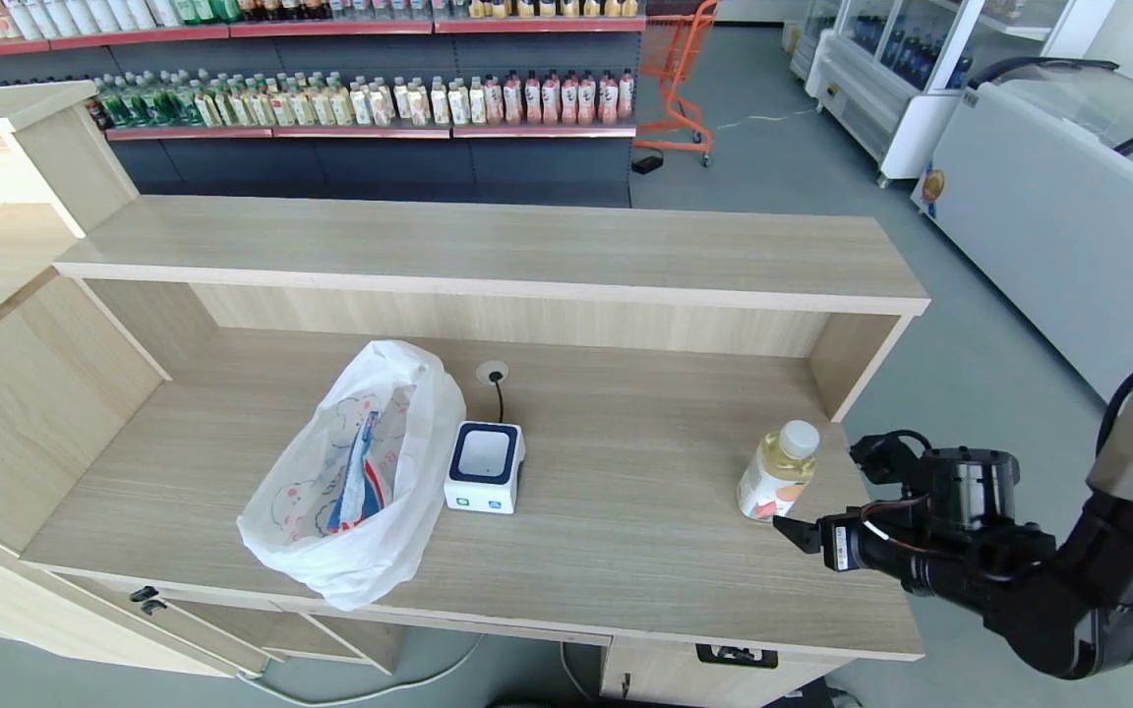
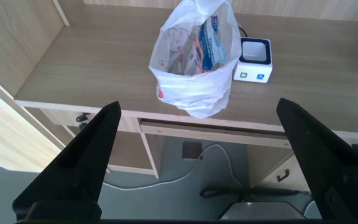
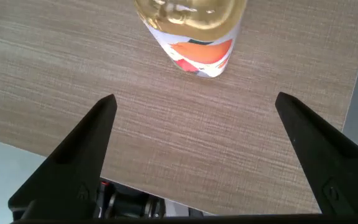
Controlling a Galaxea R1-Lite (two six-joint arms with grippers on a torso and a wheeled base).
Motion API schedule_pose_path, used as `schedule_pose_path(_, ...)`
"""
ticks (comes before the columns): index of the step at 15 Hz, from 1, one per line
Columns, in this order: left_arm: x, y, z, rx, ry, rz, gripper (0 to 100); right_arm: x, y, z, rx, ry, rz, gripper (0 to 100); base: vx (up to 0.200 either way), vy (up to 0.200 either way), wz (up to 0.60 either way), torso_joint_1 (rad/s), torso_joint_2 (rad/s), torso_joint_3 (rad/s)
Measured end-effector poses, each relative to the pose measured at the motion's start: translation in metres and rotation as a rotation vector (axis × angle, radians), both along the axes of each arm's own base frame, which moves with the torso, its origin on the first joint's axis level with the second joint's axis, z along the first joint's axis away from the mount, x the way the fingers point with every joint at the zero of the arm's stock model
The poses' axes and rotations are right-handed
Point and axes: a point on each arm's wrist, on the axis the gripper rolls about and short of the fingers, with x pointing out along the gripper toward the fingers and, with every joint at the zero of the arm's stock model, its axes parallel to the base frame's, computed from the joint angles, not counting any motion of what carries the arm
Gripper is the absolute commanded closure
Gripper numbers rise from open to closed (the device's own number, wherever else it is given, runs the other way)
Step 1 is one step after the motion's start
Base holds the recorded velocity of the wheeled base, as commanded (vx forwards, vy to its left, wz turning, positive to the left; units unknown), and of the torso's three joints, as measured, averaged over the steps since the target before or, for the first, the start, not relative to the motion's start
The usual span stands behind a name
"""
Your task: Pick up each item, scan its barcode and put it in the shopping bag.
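Right pincer: fingers are seen spread wide apart, with nothing held. It is positioned at the right end of the tabletop, low over the surface. In the right wrist view the pincer is seen with the bottle just beyond its fingertips, in line with the gap and not touched by either finger.

Bottle: found upright on the tabletop near the right edge. It is clear, filled with a pale yellow liquid, fitted with a white cap and wrapped with a white and orange label.

Left pincer: fingers are likewise seen wide apart and empty. It is held off the near edge of the tabletop, with the shopping bag ahead of it.

Shopping bag: a thin white plastic bag, open at the top, is set left of centre at the near edge. A blue, white and red packet is seen inside; other contents cannot be made out.

Scanner: a small white box with a dark-framed window is placed just beside the bag on its right, with a black cable run to a hole in the tabletop.

Shelves stocked with drinks are noted behind.
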Motion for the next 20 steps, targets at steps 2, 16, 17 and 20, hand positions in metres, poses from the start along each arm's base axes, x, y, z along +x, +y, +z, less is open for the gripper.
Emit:
schedule_pose_path(2,0.000,0.000,0.000,0.000,0.000,0.000,0,0.008,0.009,-0.006,0.003,-0.050,0.021,0,0.000,0.000,0.00,0.000,0.00,0.000)
schedule_pose_path(16,0.000,0.000,0.000,0.000,0.000,0.001,0,0.073,0.037,-0.022,-0.040,-0.198,0.061,0,0.000,0.000,0.00,0.000,0.00,0.000)
schedule_pose_path(17,0.000,0.000,0.000,0.000,0.000,0.000,0,0.074,0.040,-0.024,-0.039,-0.196,0.069,0,0.000,0.000,0.00,0.000,0.00,0.000)
schedule_pose_path(20,0.000,0.000,0.000,0.000,0.000,0.000,0,0.081,0.046,-0.030,-0.038,-0.203,0.079,100,0.000,0.000,0.00,0.000,0.00,0.000)
